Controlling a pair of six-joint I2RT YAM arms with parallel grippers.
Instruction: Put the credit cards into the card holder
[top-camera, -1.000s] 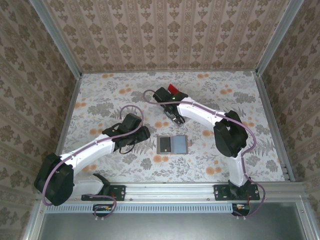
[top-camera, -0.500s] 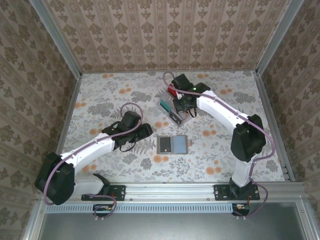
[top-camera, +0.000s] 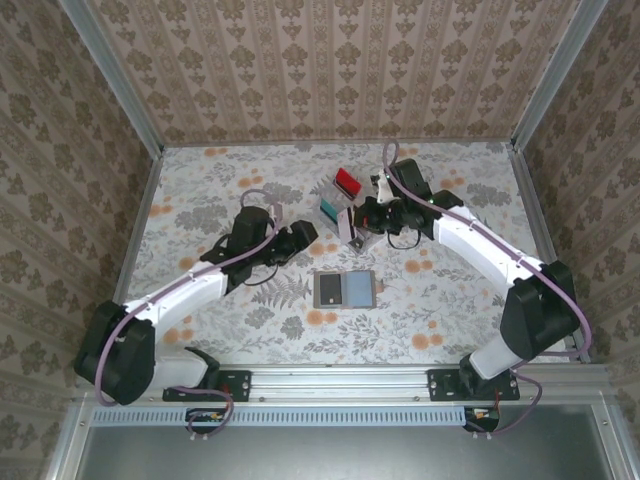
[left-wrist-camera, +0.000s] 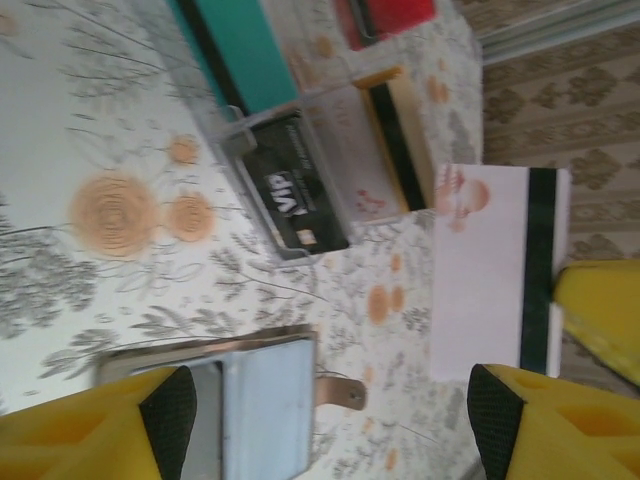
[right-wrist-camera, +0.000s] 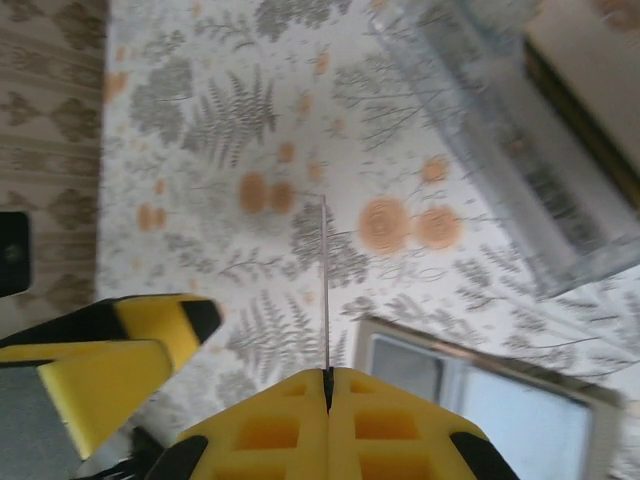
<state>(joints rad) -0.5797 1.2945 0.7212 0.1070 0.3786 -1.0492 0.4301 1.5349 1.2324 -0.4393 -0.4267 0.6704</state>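
Observation:
The grey card holder lies open on the flowered table, also seen at the bottom of the left wrist view and low right in the right wrist view. My right gripper is shut on a white credit card, seen edge-on there. In the left wrist view this card shows a black stripe. My right gripper hovers beside the clear rack. My left gripper is open with nothing between its fingers, just left of the rack.
The clear slotted rack holds a teal card, a red card, a black card and a beige one. Patterned walls and metal rails enclose the table.
My right arm has lifted and turned beside the rack, with the white card in its jaws. My left gripper has moved up toward the rack and opened wider.

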